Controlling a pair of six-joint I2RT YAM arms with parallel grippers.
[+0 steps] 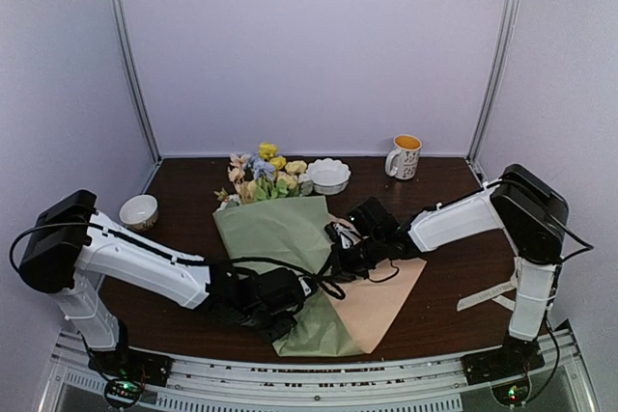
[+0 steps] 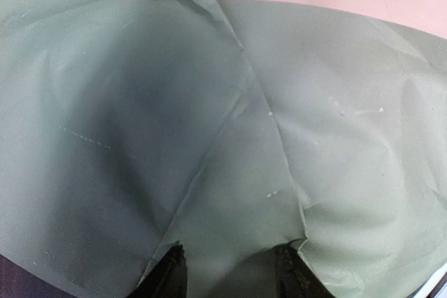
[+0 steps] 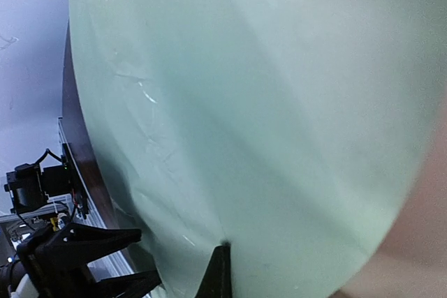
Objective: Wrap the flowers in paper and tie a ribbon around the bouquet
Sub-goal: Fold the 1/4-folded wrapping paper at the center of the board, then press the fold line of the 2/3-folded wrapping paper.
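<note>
top external view: the right gripper [image 1: 334,236] is closed, pinching a fold of the paper [image 1: 275,229]. its own camera sees almost only green paper, close and blurry, with one dark fingertip [image 3: 218,273] poking in. the left gripper [image 2: 230,278] sits low on the paper, near the right one. its fingers [image 2: 171,277] stand apart with paper between them, but they are cut off, so i cannot tell if it squeezes. the flowers [image 1: 263,171] peek out beyond both grippers, stems hidden under the paper. the ribbon [image 1: 488,293] lies far to the right of the right gripper, partly hidden by that arm.
</note>
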